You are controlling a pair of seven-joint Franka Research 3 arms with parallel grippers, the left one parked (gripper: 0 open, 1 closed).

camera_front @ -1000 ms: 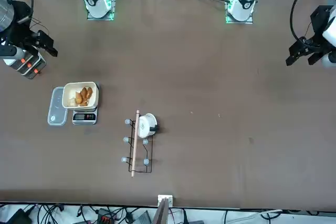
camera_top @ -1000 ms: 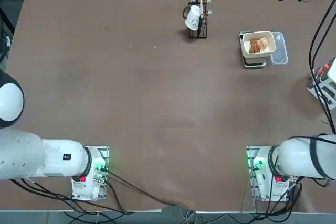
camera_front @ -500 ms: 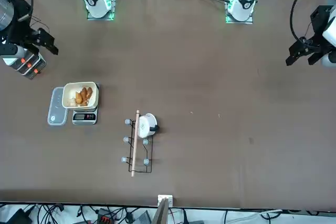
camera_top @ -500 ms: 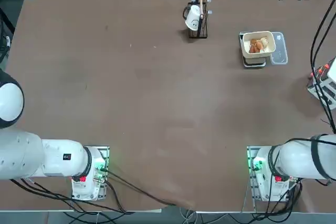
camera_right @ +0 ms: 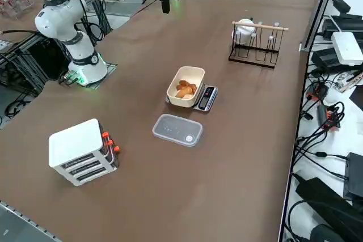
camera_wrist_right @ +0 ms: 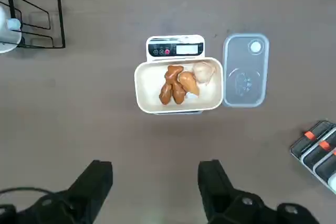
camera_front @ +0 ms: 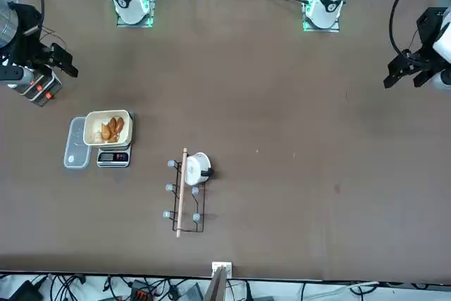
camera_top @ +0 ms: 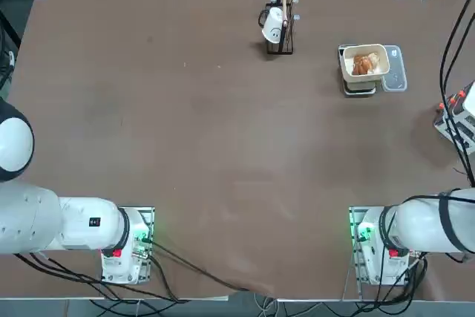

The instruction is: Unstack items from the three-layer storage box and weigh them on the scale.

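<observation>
Right end effector (camera_wrist_right: 156, 166): released, from where I'm standing; its two black fingers are spread wide apart with nothing between them. It hangs raised over the desk (camera_front: 246, 132), on the robot's right side.
Storage box (camera_right: 82, 152): sits on the desk at the robot's right, nearer the robot than the scale (camera_front: 113, 157). It has a white top, dark drawers in three tiers, and red-orange bits (camera_right: 110, 143) along the drawer fronts.
Lid (camera_right: 177, 130): a clear rectangular panel, flat on the desk just beside the scale, on the robot's right of it, between the scale and the storage box.
Scale: flat on the desk under the bowl (camera_wrist_right: 147, 90), its button panel and display poking out on the side away from the robot. I can't make out a reading.
Bowl: cream, a rounded square, upright on top of the scale.
Rolls (camera_wrist_right: 172, 84): a little cluster inside the bowl, reddish-brown ones bunched together, a lighter brown one next to them, and a pale tan one close to a corner.
Rack (camera_right: 256, 46): black wire, with a wooden rod along its top, well apart from the scale on the robot's left.
Cup (camera_front: 198, 168): white with a black handle, at the rack's end nearest the robot.
</observation>
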